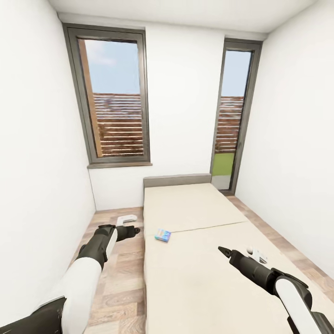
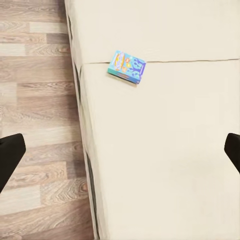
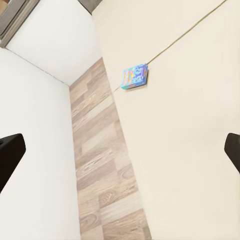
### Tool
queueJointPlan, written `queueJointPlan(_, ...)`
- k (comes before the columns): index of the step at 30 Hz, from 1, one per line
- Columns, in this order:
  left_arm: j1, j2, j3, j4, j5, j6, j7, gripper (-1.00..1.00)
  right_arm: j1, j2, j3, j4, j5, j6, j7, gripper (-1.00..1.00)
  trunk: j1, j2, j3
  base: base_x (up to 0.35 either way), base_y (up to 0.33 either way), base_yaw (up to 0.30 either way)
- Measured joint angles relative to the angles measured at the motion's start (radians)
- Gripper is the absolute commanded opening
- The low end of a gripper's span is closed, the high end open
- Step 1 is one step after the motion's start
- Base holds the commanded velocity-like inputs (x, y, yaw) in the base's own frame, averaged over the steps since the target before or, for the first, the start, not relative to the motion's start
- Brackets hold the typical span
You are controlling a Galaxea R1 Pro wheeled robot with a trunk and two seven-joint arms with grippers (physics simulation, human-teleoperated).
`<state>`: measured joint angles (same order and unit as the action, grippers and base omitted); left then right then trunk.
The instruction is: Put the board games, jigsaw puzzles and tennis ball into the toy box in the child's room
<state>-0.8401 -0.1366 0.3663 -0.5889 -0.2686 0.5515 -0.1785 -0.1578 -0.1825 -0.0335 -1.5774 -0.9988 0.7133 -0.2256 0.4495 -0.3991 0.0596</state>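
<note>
Small blue box on bed: print too small to read in head view; blurred in left wrist view and right wrist view. Bed cut off by bottom edge in head view, foot end not seen. Left end effector: only 2 dark fingertip corners enter at frame sides, rest cropped. Right end effector: same, 2 dark tips at edges. In head view right end effector small, finger gap can't be judged; small white piece at the right wrist is part of the right arm itself. Left end effector tips too small to tell.
</note>
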Motion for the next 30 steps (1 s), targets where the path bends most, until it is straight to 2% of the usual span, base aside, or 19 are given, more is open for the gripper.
queueJointPlan(10, 0.000, 0.000, 0.000, 0.000, 0.000, 0.000, 0.000, 1.00, 0.000, 0.000, 0.000, 0.000, 0.000, 0.000, 0.001, 1.00, 0.000, 0.000, 0.000, 0.051, 0.099, -0.152)
queueJointPlan(21, 0.000, 0.000, 0.000, 0.000, 0.000, 0.000, 0.000, 1.00, 0.000, 0.000, 0.000, 0.000, 0.000, 0.000, 0.001, 1.00, 0.000, 0.000, 0.000, 0.106, 0.092, -0.052)
queueJointPlan(30, 0.000, 0.000, 0.000, 0.000, 0.000, 0.000, 0.000, 1.00, 0.000, 0.000, 0.000, 0.000, 0.000, 0.000, 0.000, 1.00, 0.000, 0.000, 0.000, 0.086, 0.056, -0.190)
